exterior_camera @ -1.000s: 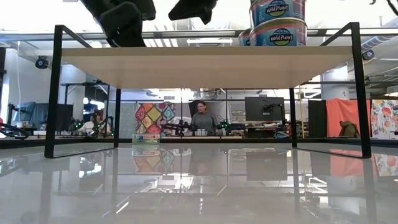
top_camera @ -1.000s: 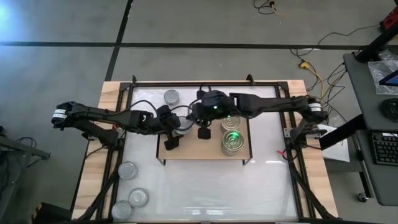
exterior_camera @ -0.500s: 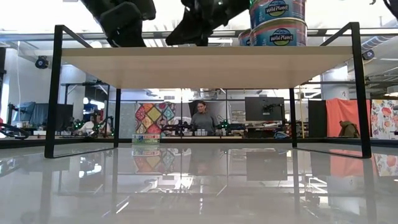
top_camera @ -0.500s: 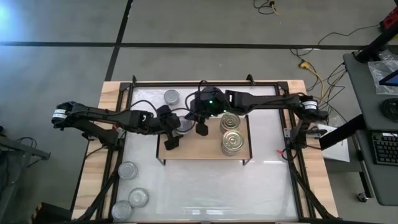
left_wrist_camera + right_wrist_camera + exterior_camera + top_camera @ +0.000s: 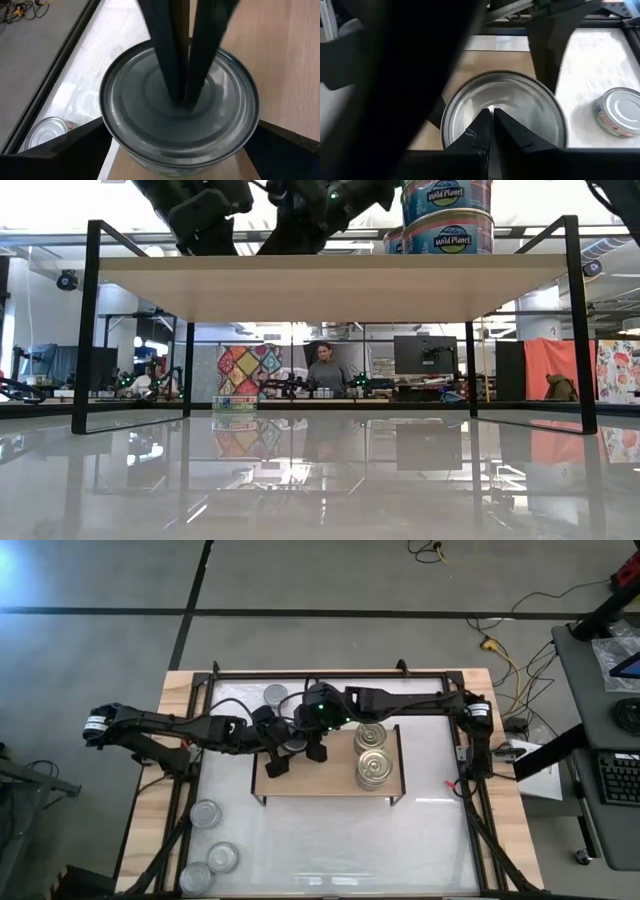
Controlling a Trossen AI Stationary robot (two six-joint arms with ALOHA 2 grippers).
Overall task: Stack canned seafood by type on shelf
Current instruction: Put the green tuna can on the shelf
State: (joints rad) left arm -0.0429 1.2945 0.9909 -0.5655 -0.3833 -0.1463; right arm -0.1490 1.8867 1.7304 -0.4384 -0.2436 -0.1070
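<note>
At frame centre, shelf (image 5: 330, 775) on white table (image 5: 330, 840). Left gripper (image 5: 283, 752), open, has silver can (image 5: 180, 107) between its fingers; right gripper (image 5: 492, 125), fingers pressed together, touches its top.

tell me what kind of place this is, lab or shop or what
Most likely a robotics lab or workshop: beyond the table stands a desk with monitors where a person sits, loose cables trail across the bare concrete floor, and a second workstation with a keyboard stands beside the rig.
</note>
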